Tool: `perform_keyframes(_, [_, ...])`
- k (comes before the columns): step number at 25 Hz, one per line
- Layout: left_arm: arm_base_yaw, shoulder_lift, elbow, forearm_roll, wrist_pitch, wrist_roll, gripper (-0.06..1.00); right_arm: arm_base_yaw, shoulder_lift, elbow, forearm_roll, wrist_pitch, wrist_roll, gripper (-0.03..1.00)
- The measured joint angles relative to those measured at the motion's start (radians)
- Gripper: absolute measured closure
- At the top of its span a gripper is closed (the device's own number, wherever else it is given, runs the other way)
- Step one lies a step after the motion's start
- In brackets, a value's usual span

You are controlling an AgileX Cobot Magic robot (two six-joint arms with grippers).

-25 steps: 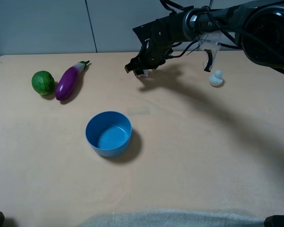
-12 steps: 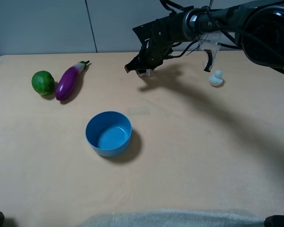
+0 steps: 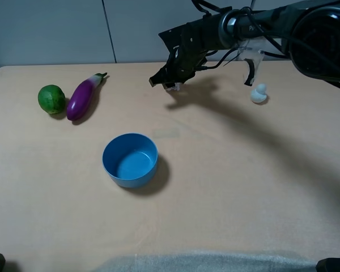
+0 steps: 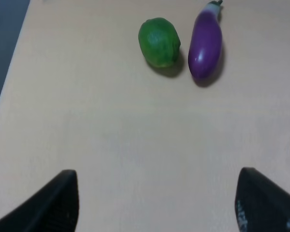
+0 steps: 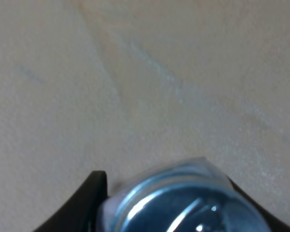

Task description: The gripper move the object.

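Note:
At the back middle of the table, my right gripper [image 3: 169, 81] reaches in from the right on its black arm. It is shut on the object [image 3: 173, 85], of which only a small pale bit shows below the dark fingers. In the right wrist view the object's [image 5: 183, 203] round silver cap fills the space between the jaws, with one dark finger [image 5: 89, 203] pressed against its side and bare tabletop beyond it. My left gripper [image 4: 159, 208] is open over bare table, its two dark fingertips [image 4: 53, 203] far apart.
A blue bowl [image 3: 130, 160] stands in the middle of the table. A green lime [image 3: 51, 98] and a purple eggplant [image 3: 82, 97] lie at the back left, and a small pale duck [image 3: 259, 93] at the back right.
The right gripper's fingers have closed on the object. The arm has hardly shifted, and nothing else on the table has moved.

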Motion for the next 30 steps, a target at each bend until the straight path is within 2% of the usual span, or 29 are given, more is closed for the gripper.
perform_keyframes(10, [0.0,0.0,0.0,0.0,0.0,0.0,0.21,0.0,-0.1,0.0,-0.003,0.018,0.0,0.64])
perform_keyframes(22, [0.0,0.0,0.0,0.0,0.0,0.0,0.21,0.001,-0.249,0.0,-0.031,0.104,0.0,0.64])
perform_keyframes(30, [0.0,0.0,0.0,0.0,0.0,0.0,0.21,0.051,-0.26,0.0,-0.034,0.157,0.0,0.64])
